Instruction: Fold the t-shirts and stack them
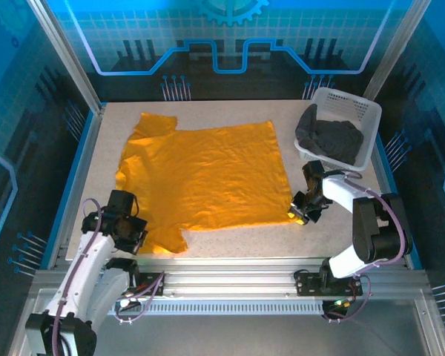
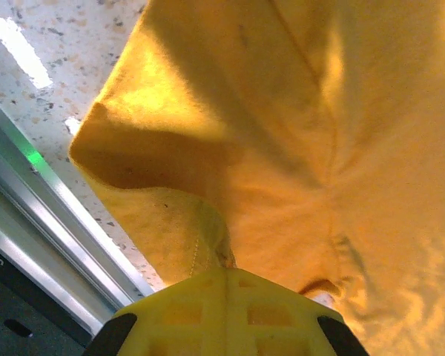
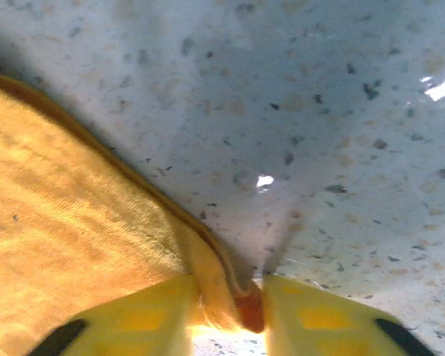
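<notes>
The orange-yellow t-shirt (image 1: 204, 174) lies spread flat on the table. My left gripper (image 1: 137, 236) is at its near-left sleeve. In the left wrist view the yellow fingers (image 2: 208, 311) are pressed together, with a ridge of orange cloth (image 2: 222, 245) pinched between them. My right gripper (image 1: 298, 213) is at the shirt's near-right corner. In the right wrist view the folded hem (image 3: 230, 285) fills the gap between the two yellow fingers (image 3: 319, 319). The dark charcoal t-shirt (image 1: 332, 139) lies crumpled in the basket.
The white lattice basket (image 1: 356, 105) stands at the back right of the table, just behind my right arm. The table's aluminium front rail (image 2: 52, 222) runs close to the left gripper. Bare speckled tabletop (image 3: 319, 111) lies to the right of the shirt's corner.
</notes>
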Motion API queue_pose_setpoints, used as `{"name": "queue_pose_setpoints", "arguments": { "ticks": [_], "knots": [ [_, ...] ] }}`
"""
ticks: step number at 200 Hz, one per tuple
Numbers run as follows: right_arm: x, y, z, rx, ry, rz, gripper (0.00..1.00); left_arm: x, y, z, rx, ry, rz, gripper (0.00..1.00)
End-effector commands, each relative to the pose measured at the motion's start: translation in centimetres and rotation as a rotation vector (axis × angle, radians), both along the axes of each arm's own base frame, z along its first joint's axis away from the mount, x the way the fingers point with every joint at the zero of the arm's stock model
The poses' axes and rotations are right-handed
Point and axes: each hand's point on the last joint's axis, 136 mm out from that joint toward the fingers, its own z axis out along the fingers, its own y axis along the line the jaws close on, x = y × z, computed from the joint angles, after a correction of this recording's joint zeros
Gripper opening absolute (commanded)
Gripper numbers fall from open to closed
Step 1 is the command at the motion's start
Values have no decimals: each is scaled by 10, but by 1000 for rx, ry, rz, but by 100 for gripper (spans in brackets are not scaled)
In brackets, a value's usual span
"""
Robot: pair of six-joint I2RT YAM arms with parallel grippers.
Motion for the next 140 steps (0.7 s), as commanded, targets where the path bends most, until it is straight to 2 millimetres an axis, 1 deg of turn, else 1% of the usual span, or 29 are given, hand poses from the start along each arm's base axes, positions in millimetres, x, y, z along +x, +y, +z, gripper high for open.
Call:
{"name": "queue_pose_setpoints", "arguments": {
  "ticks": [1,14,40,45,48,65,91,111,119,126,131,140],
  "knots": [
    [-3,6,-1,15,15,-10,11,7,5,20,37,-40,-17,0],
    [2,5,7,1,-15,-10,0,18,7,32,54,-86,-20,0],
    [17,8,32,-19,-77,14,0,51,9,61,77,-200,-39,0],
    [16,9,34,-20,-72,21,0,58,9,66,80,-219,-44,0],
    [24,11,41,-17,-95,26,0,63,9,69,81,-231,-46,0],
    [36,16,57,-19,-119,41,0,87,10,85,95,-277,-68,0],
    [56,21,74,-19,-150,36,0,128,15,112,127,-355,-87,0],
    [73,24,80,-18,-160,31,0,155,18,124,124,-395,-91,0],
    [78,25,82,-21,-157,32,0,159,18,125,122,-379,-100,0],
    [80,26,82,-25,-147,36,0,156,19,123,128,-342,-114,0],
    [80,26,82,-26,-138,37,0,153,19,120,133,-313,-127,0],
    [78,26,80,-28,-127,40,0,139,20,107,134,-240,-140,0]
  ]
}}
